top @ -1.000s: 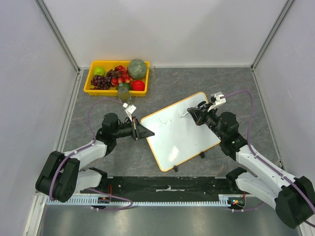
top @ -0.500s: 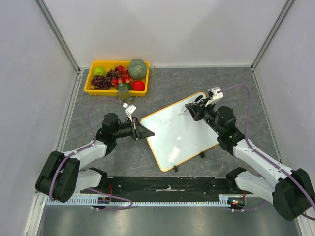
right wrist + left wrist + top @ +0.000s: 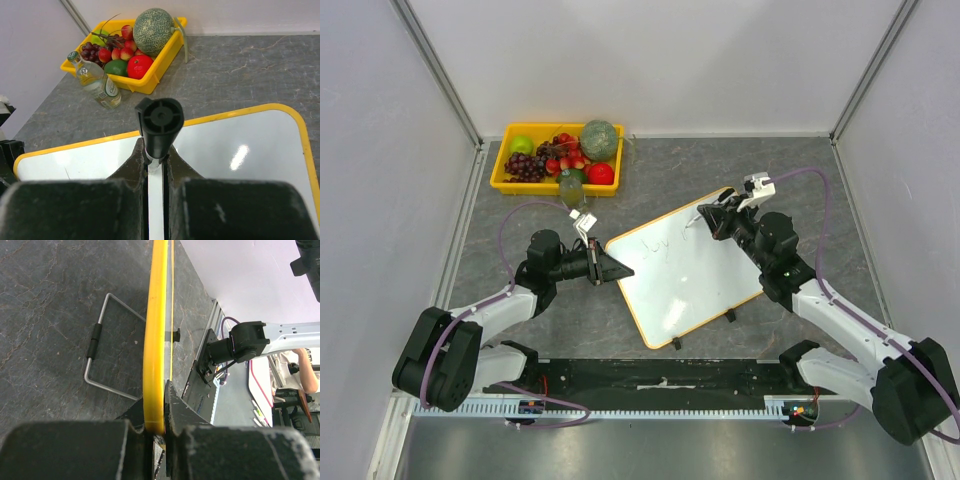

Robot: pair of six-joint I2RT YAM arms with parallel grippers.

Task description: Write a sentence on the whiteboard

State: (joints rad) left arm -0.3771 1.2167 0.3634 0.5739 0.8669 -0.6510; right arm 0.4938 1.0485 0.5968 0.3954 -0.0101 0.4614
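Note:
The whiteboard (image 3: 692, 275), white with a yellow frame, lies slanted mid-table. Faint dark strokes of the sentence (image 3: 660, 243) run along its upper left part. My left gripper (image 3: 618, 271) is shut on the board's left edge; in the left wrist view the yellow frame (image 3: 156, 335) is pinched between the jaws of that gripper (image 3: 160, 410). My right gripper (image 3: 710, 222) hovers over the board's far edge, shut on a marker (image 3: 159, 125) with a black end and white barrel. The right gripper (image 3: 156, 150) looks down on the board (image 3: 240, 145). The marker's tip is hidden.
A yellow tray (image 3: 555, 189) of fruit stands at the back left, with a bottle (image 3: 572, 192) standing beside it. A wire stand (image 3: 107, 350) rests on the grey table under the board. Two black clips (image 3: 676, 343) stick out at the board's near edge.
My right gripper with the marker has shifted slightly away and up at the board's far edge. The left gripper and the board have stayed put.

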